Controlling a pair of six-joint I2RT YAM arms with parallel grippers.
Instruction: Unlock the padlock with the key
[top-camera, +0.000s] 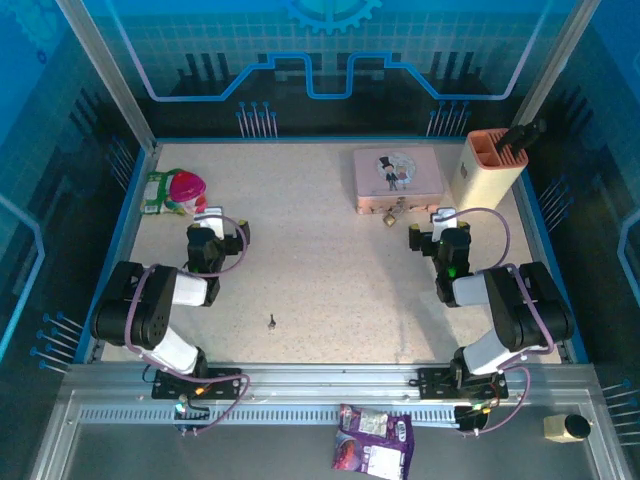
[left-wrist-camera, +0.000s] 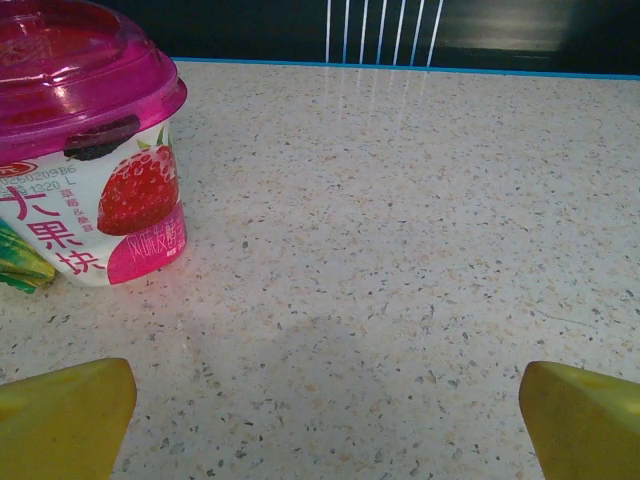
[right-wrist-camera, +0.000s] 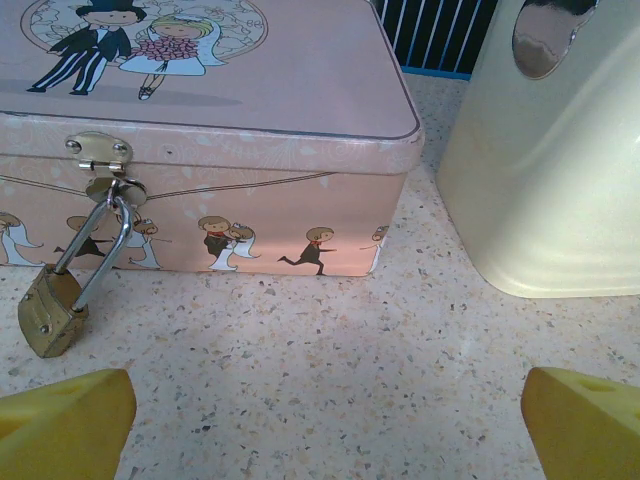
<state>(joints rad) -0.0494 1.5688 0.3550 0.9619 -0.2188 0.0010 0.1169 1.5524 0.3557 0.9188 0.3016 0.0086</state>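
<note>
The desk (top-camera: 320, 260) carries a pink tin (right-wrist-camera: 230, 130) at far centre-right, lid closed; its contents cannot be seen. The padlock (right-wrist-camera: 48, 312) hangs by its shackle from the hasp on the tin's near wall, with its brass body tilted and resting on the desk at the tin's near edge. Just right of the tin stands a cream holder (top-camera: 487, 170) with a pink-topped, divided opening; a dark object (top-camera: 520, 135) protrudes from its right side. At far left stands a yogurt cup (left-wrist-camera: 85, 150) with a pink lid fitted, touching a green packet (top-camera: 155, 192) on its left. The key (top-camera: 271, 322) lies flat on bare desk at near centre, well apart from both arms and from the padlock. The left gripper (left-wrist-camera: 325, 420) sits near the cup, fingers (left-wrist-camera: 60, 415) spread apart and holding nothing. The right gripper (right-wrist-camera: 325, 420) faces the tin and padlock, fingers (right-wrist-camera: 60, 420) likewise spread apart and holding nothing. A purple snack bag (top-camera: 372, 440) lies on the near rail.
</note>
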